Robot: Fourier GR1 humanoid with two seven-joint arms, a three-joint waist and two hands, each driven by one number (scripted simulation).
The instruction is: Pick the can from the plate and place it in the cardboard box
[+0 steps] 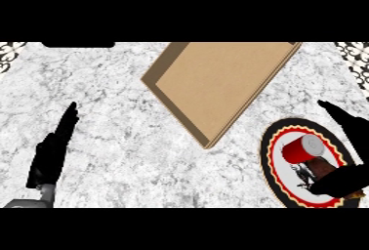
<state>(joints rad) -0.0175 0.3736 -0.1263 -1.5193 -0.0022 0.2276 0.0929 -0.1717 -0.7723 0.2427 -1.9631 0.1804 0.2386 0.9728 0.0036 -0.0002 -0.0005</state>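
Over on the left, the left hand (49, 154) stands open near the edge of the marble counter (130, 146), its fingers straight and pointing up the view, touching nothing; it rests well apart from everything else. Moving across, the cardboard box (216, 83) lies in the upper middle, a shallow tan tray set at an angle, one corner pointing down toward the plate; its inside is bare. Further right sits the plate (272, 161), dark-rimmed with a red and yellow ring and a white centre bearing a small dark figure; the can (299, 150), red with a silvery top, lies tilted on it, on the plate's upper half. At the far right, the right hand (349, 141) is spread around the can, fingers reaching up past the plate's right rim and the thumb crossing below the can; the hand is not closed on it, and I cannot tell whether it touches the can.
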